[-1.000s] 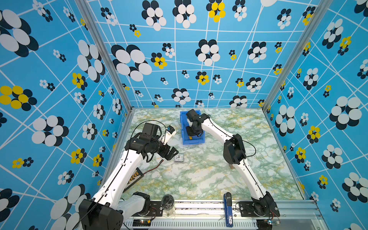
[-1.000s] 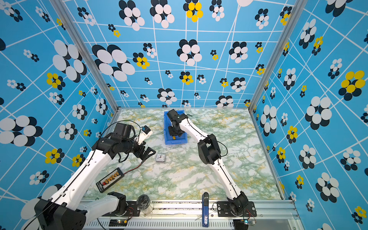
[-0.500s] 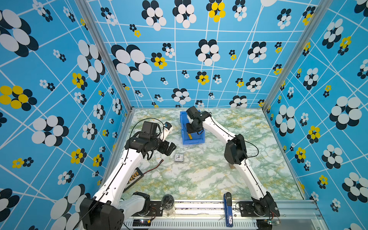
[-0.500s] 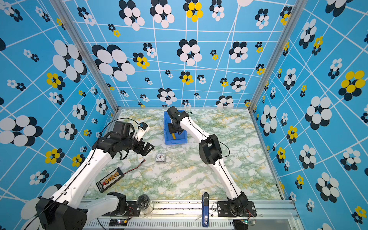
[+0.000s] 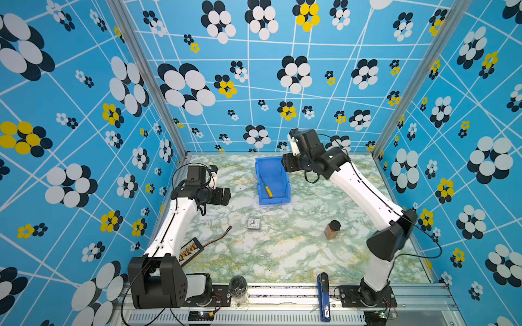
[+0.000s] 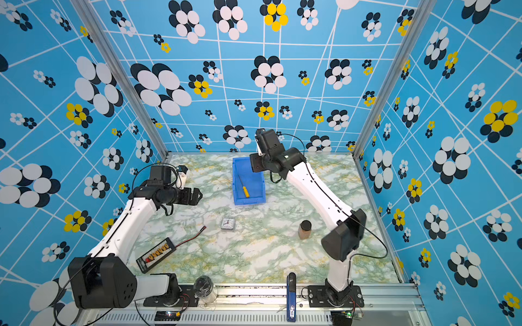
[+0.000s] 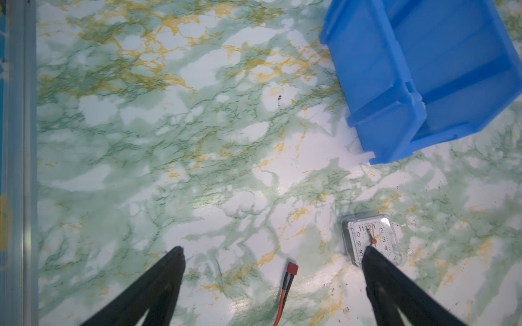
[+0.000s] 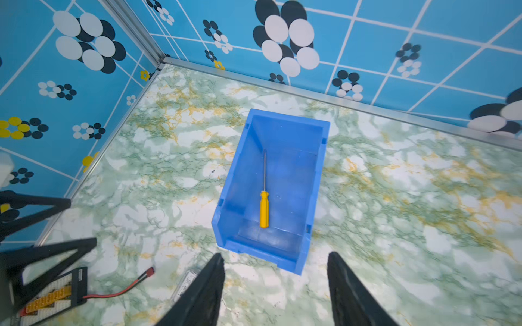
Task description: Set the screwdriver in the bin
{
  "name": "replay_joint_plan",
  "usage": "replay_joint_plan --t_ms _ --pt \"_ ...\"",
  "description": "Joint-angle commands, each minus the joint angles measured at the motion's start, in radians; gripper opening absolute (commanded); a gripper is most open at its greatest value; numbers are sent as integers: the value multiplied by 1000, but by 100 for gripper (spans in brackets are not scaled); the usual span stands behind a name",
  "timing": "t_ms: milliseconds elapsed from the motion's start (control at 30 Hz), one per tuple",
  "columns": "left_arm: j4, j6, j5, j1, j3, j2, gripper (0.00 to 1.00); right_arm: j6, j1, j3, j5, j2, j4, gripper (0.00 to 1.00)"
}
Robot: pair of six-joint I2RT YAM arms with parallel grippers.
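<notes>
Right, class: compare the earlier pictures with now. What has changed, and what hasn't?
The right gripper opened, letting the screwdriver go, and rose clear of the bin; the screwdriver lies inside. The left gripper drew back slightly. The bin and the clock stayed put.

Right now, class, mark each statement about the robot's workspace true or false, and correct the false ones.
1. The screwdriver lies inside the bin. True.
2. The right claw is shut on the screwdriver. False: it is open and holds nothing.
3. The clock sits in the bin. False: it rests on the table, outside the bin.
4. The brown bottle stands upright on the table. True.
5. The left claw is shut. False: its jaws stand wide apart.
</notes>
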Motion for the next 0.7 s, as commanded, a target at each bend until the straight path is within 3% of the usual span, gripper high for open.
replay_joint_plan --t_ms 0,167,367,567,667 --pt "92 -23 -30 27 -27 -9 99 22 -68 -234 94 -114 157 68" --pt "201 -44 -82 41 -130 -38 100 72 -241 -583 141 -314 310 72" --pt "302 -91 -123 43 -213 -67 100 119 -456 -802 138 -415 463 76" --pt "582 -127 -149 41 -395 -93 99 24 -545 -1011 236 -436 722 77" --pt "761 -171 -168 41 -496 -95 99 -49 -547 -1157 292 -448 953 78"
